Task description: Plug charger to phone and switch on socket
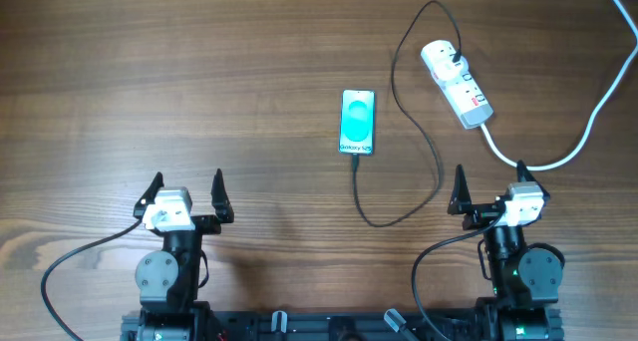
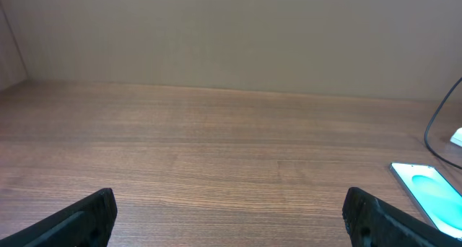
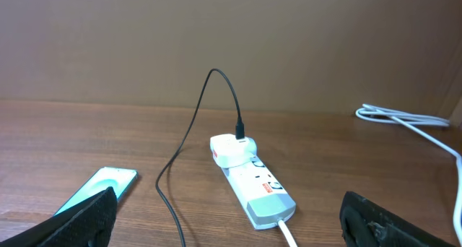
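Observation:
The phone (image 1: 358,122) lies flat mid-table, its cyan screen lit; it also shows in the left wrist view (image 2: 432,193) and the right wrist view (image 3: 101,185). The charger's black cable (image 1: 436,167) loops from the phone's near edge, where its end meets the phone, round to the white plug head (image 3: 232,149), which sits in the far outlet of the socket (image 1: 461,87). The socket also shows in the right wrist view (image 3: 258,191). My left gripper (image 1: 186,187) is open and empty, near-left of the phone. My right gripper (image 1: 489,179) is open and empty, near the socket's cord end.
The socket's thick white cord (image 1: 588,132) curves from the strip's near end past my right gripper and off the far right edge. A plain wall stands behind the wooden table (image 1: 199,82).

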